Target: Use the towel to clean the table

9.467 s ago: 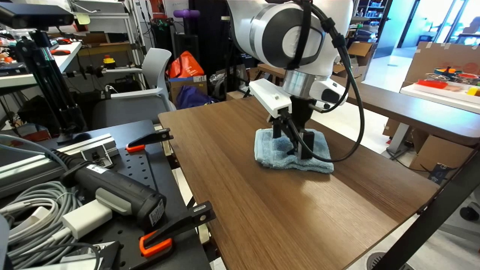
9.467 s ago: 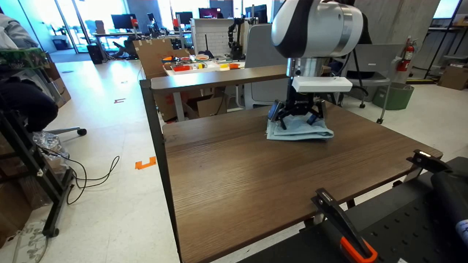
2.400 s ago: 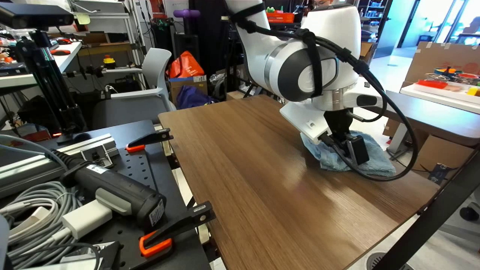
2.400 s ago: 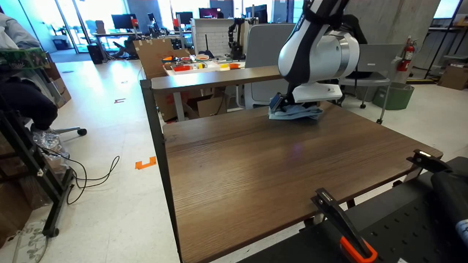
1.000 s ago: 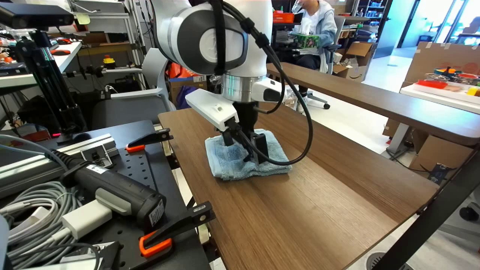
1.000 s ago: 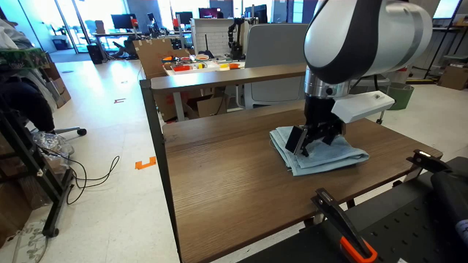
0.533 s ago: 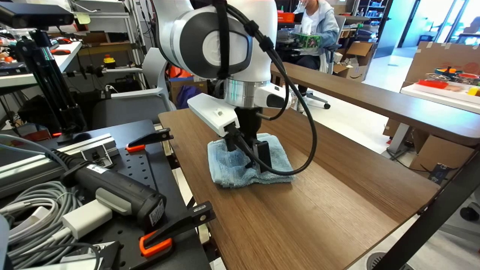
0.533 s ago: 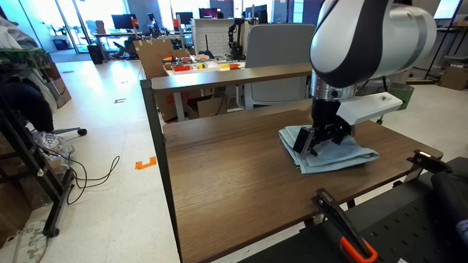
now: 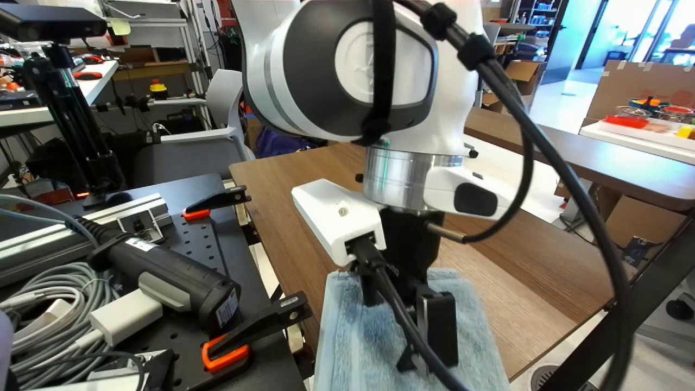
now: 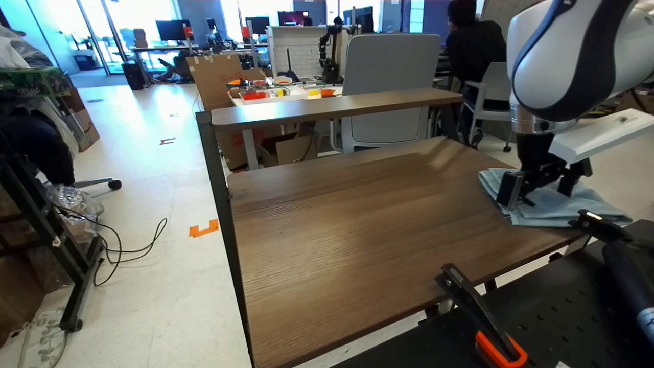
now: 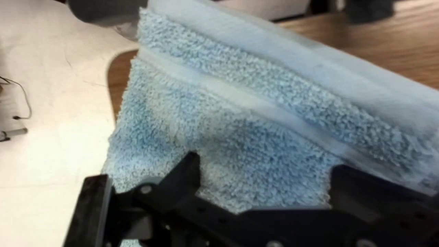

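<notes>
A folded light blue towel lies on the brown wooden table (image 10: 357, 230). It shows in both exterior views (image 9: 347, 331) (image 10: 587, 207) and fills much of the wrist view (image 11: 219, 113). It is at one end of the table, and in the wrist view its side overlaps the table's edge near a rounded corner. My gripper points down onto it in both exterior views (image 9: 390, 334) (image 10: 546, 199). In the wrist view the gripper (image 11: 265, 161) has its black fingers wide apart, with flat, slightly rumpled towel between them. The fingertips appear to touch its top. The towel's lower part is cut off in an exterior view.
Black and orange clamps (image 9: 228, 350) (image 10: 475, 306) hold the table's long side next to a black perforated desk with cables and a black tool (image 9: 168, 277). A raised wooden shelf (image 10: 332, 107) runs along the opposite side. A dark post (image 9: 613, 331) stands near the table's end.
The towel and gripper slid together along the table to its end in the last half second. Earlier they moved to the shelf side, then back toward the clamp side. The fingers stay apart.
</notes>
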You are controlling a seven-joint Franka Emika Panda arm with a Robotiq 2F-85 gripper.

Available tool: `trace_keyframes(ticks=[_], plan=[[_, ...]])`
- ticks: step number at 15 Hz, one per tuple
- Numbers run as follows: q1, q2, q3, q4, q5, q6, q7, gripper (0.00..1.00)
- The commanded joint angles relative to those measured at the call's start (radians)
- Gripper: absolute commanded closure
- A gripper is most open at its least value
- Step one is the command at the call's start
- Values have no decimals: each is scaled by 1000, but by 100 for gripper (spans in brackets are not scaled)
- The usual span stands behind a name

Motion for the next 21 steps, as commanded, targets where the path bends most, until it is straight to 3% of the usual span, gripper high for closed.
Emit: trace_keyframes(ticks=[1, 8, 13, 18, 21], plan=[[4, 88, -55, 48, -64, -81, 98, 0], [-176, 95, 214, 79, 108, -19, -18, 0], [-197, 75, 417, 114, 289, 19, -70, 0], [-172, 64, 514, 150, 346, 94, -96, 0], [-173, 36, 524, 149, 338, 109, -105, 0]])
